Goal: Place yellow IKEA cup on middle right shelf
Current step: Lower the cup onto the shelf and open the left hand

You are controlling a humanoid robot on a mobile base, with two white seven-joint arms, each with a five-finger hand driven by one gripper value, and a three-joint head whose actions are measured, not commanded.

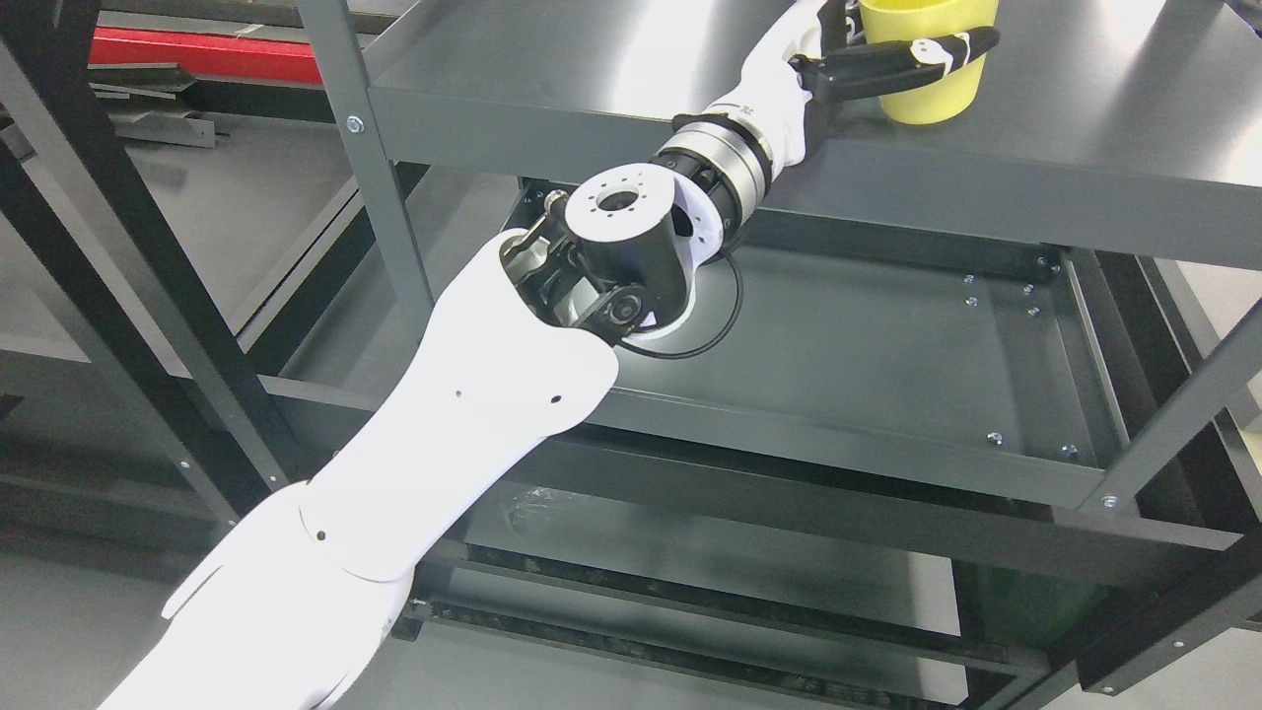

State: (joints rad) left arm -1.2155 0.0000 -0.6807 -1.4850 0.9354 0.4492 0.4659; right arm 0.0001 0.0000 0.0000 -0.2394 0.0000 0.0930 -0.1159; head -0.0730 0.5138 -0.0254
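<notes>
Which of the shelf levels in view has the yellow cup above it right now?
The uppermost shelf in view: the yellow cup is held upright above it, the left hand wrapped around it. The lower shelf beneath holds no cup.

dark grey metal shelving rack (pixel 986 187) – glossy, glare on top; red bar (pixel 187 54) far left

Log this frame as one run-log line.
arm: left | left hand: shut on yellow cup | cup: upright, held above upper shelf | shelf below: bare | right hand: not in view
</notes>
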